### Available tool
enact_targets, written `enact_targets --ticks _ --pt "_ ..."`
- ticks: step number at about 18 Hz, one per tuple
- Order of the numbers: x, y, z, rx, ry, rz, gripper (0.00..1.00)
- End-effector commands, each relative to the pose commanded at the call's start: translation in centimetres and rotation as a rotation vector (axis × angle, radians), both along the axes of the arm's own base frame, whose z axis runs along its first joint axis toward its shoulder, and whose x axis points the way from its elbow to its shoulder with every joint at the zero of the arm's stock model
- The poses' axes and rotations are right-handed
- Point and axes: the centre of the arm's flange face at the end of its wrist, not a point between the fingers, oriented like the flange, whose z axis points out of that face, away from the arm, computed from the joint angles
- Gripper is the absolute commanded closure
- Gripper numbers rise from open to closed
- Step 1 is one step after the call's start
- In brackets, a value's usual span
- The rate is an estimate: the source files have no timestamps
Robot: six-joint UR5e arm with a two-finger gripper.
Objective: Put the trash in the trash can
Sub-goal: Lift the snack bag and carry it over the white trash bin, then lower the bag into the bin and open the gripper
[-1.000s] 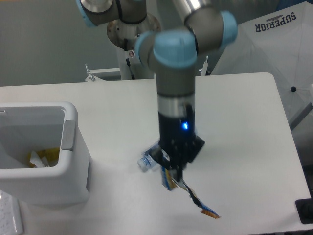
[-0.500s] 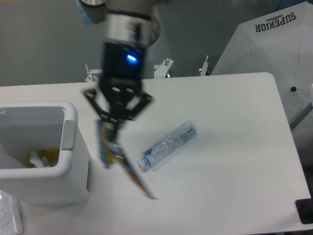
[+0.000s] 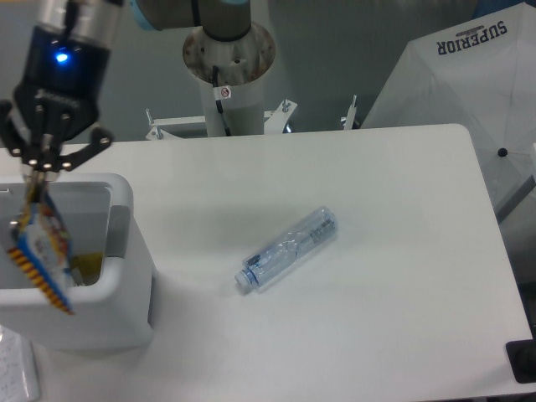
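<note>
My gripper (image 3: pixel 38 177) hangs above the white trash can (image 3: pixel 126 251) at the left, shut on the top of the blue-orange snack packet (image 3: pixel 40 251). The packet dangles from the fingers over the can's opening, its lower end in front of the can's front rim. A clear plastic bottle (image 3: pixel 289 249) with a blue cap lies on its side on the white table (image 3: pixel 402 276), to the right of the can and well clear of the gripper. Yellow scraps (image 3: pixel 84 268) show inside the can.
A white umbrella (image 3: pixel 469 75) lettered SUPERIOR leans past the table's far right corner. The arm's base column (image 3: pixel 228 67) stands behind the table's back edge. A dark object (image 3: pixel 521 360) sits at the lower right corner.
The gripper has carried the snack packet left, from above the table's middle to over the trash can. The bottle, once hidden behind the gripper, lies unmoved in the open.
</note>
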Motion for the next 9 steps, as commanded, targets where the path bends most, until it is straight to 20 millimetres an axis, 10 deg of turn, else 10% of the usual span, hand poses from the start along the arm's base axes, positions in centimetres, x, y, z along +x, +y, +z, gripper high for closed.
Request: enact_targets --ticks 9 --pt "-0.3 1.0 -3.2 -0.062 -0.016 -0.001 1.00"
